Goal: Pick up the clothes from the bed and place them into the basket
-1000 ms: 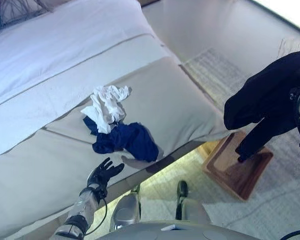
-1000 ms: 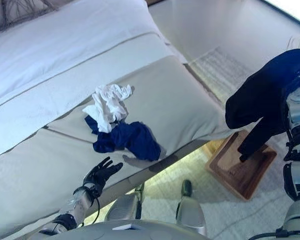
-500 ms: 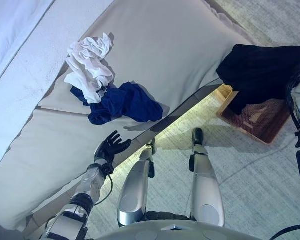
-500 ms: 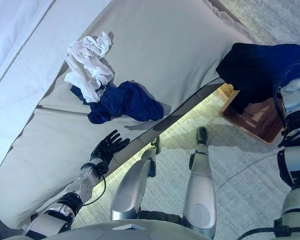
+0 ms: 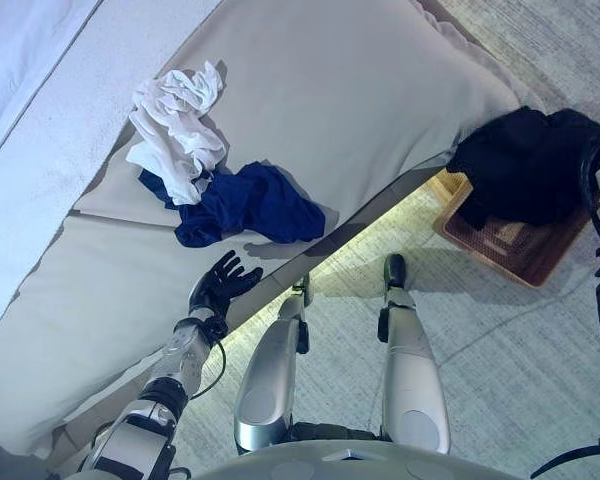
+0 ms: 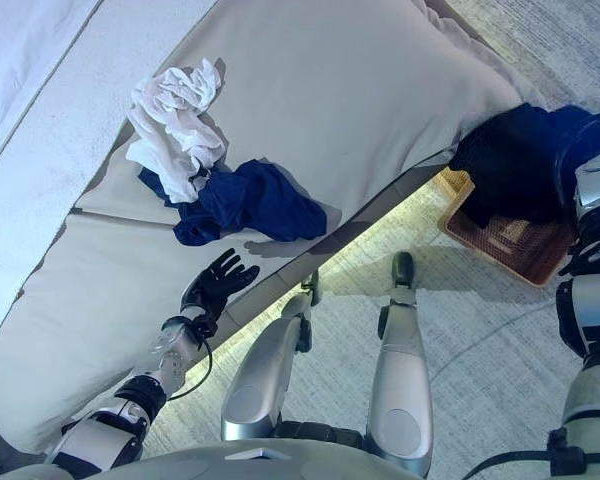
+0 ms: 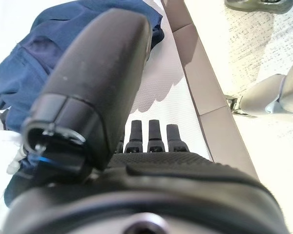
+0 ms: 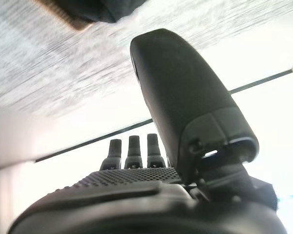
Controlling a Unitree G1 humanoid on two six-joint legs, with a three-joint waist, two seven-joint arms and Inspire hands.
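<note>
A black garment (image 5: 525, 165) was draped over the brown basket (image 5: 520, 250) on the floor beside the bed (image 5: 360, 90), part of it hanging past the rim — it could be judged liable to slide out onto the carpet. A blue garment (image 5: 245, 205) and a white one (image 5: 177, 130) lay bunched together on the bed, so both might be dragged up at once. The left hand (image 5: 220, 285) was spread flat and empty near them; the right hand (image 8: 151, 146) was relaxed, grasping nothing. No legible writing was seen.
</note>
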